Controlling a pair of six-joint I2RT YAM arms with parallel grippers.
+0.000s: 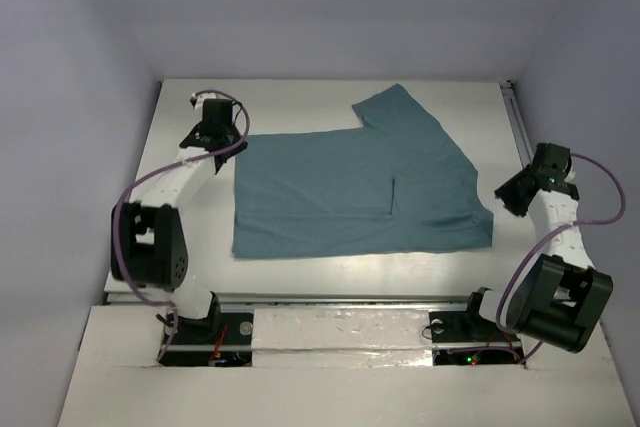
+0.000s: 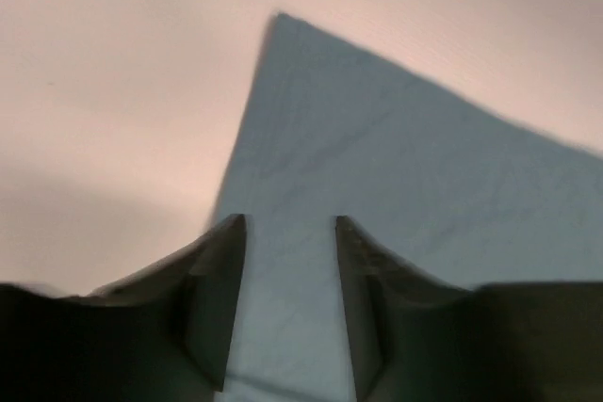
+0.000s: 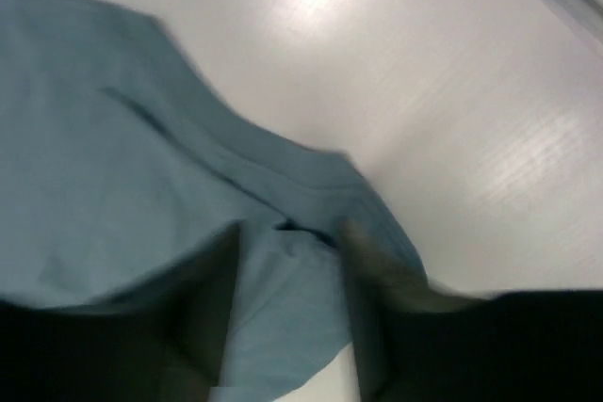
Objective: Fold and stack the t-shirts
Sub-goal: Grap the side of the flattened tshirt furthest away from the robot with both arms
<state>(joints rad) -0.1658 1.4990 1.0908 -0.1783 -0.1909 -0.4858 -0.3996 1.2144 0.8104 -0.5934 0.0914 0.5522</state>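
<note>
Found the teal t-shirt laid out mostly flat across the middle of the table, with one sleeve pointing at the table's far edge. Caught the left gripper over the cloth corner nearest the table's far-left side, jaws spread and straddling the edge, not pinching anything. Same deal for the right gripper toward the table's right side: parted above a rumpled bit, probably hem or sleeve, though way too blurry to swear by. Looked like thin, light, floppy cotton, zero stiffness, bound to droop and crease once lifted. Would've gone for the corners or hem seams, both sides at once, and kept it taut.
</note>
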